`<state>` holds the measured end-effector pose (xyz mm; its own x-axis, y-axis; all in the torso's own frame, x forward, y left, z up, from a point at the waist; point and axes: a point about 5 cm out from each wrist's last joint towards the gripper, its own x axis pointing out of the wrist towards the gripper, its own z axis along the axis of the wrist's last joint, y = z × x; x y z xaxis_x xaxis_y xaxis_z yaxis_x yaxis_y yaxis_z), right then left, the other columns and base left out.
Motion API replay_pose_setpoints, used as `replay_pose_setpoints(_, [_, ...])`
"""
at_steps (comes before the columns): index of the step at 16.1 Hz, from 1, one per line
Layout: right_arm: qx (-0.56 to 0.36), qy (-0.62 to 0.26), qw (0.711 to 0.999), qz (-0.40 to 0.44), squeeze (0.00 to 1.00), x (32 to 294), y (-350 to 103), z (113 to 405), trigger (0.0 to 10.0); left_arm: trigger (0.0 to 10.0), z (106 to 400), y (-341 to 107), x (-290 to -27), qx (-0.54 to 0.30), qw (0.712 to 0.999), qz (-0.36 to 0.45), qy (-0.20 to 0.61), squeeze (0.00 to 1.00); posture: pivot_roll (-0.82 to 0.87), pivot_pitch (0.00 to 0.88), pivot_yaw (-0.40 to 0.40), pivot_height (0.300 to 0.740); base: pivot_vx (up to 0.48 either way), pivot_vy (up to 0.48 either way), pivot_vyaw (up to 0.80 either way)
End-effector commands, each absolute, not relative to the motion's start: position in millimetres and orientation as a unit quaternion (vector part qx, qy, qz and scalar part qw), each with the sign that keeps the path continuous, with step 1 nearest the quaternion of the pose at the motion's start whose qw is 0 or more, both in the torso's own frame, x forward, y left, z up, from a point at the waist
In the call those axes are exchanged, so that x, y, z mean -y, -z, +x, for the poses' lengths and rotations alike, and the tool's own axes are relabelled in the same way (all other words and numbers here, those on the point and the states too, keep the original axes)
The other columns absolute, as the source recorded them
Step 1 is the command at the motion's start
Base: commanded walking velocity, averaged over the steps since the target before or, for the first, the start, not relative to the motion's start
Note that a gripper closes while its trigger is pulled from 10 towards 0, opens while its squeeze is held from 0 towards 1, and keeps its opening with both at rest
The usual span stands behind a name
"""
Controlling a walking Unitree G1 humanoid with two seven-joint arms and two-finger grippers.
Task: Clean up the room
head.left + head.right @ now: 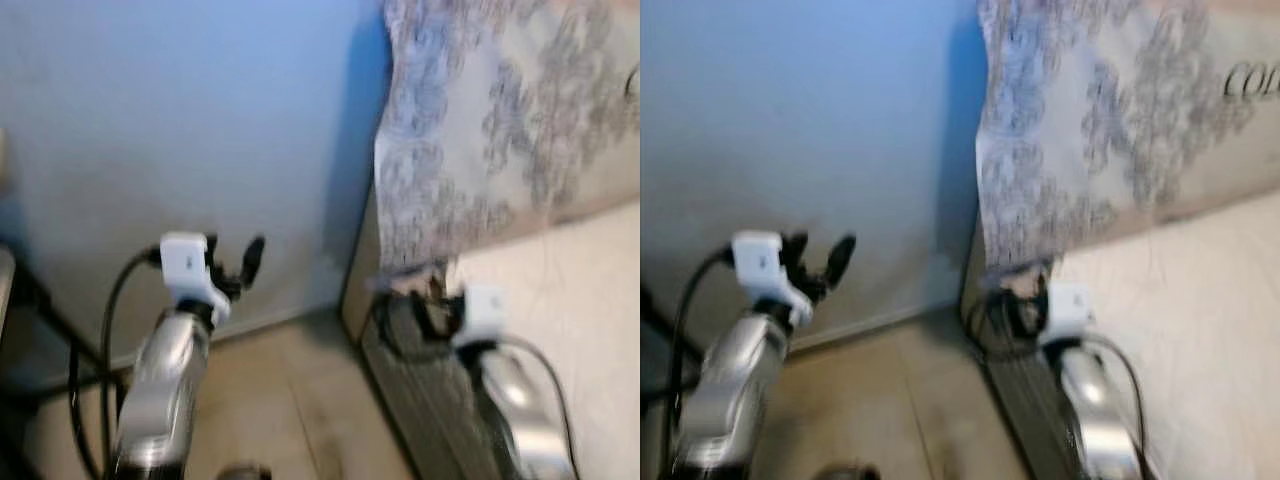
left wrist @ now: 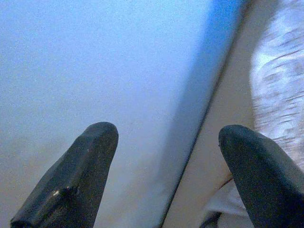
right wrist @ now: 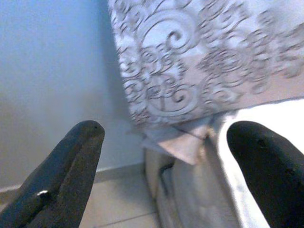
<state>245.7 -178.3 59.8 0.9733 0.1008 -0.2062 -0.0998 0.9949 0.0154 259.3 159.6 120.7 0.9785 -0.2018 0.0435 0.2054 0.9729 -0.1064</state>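
A pale cloth with a grey swirl pattern (image 1: 500, 120) hangs over the head end of a white bed (image 1: 580, 290), its lower corner drooping near the bed's edge (image 3: 175, 142). My right gripper (image 1: 425, 300) is open just below that corner, over the bed's side, holding nothing. My left gripper (image 1: 233, 250) is raised in front of the pale blue wall (image 1: 180, 130), open and empty. The eye views are blurred.
The wall stands close ahead and meets a beige tiled floor (image 1: 290, 390). The bed's dark side panel (image 1: 420, 420) borders the floor strip on the right. A dark furniture leg (image 1: 30, 300) and cables show at the far left.
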Motion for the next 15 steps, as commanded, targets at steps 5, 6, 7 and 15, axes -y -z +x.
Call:
replay_pose_setpoints(5, [-0.046,-0.061,0.997,0.001,0.0,178,-86,222,10.0,10.0,217,-121,-155,0.004,0.988,-0.015,0.151,0.0,0.06,0.0,-0.064,0.74,0.0,0.0,0.0])
replay_pose_setpoints(6, [-0.051,-0.049,0.997,0.015,0.0,171,-83,234,10.0,10.0,225,-118,-148,-0.007,0.987,-0.006,0.16,0.0,0.06,0.0,-0.063,0.74,0.0,0.0,0.0])
replay_pose_setpoints(7, [-0.053,-0.058,0.997,0.018,0.0,164,-84,240,10.0,10.0,228,-118,-144,-0.019,0.984,-0.011,0.177,0.0,0.05,0.0,-0.036,0.732,0.0,0.0,-0.43])
replay_pose_setpoints(15, [-0.022,-0.053,0.998,0.031,0.0,139,-86,263,10.0,10.0,265,-126,-161,-0.039,0.97,0.062,0.232,0.0,0.0,0.0,0.151,0.732,0.0,0.0,-0.06])
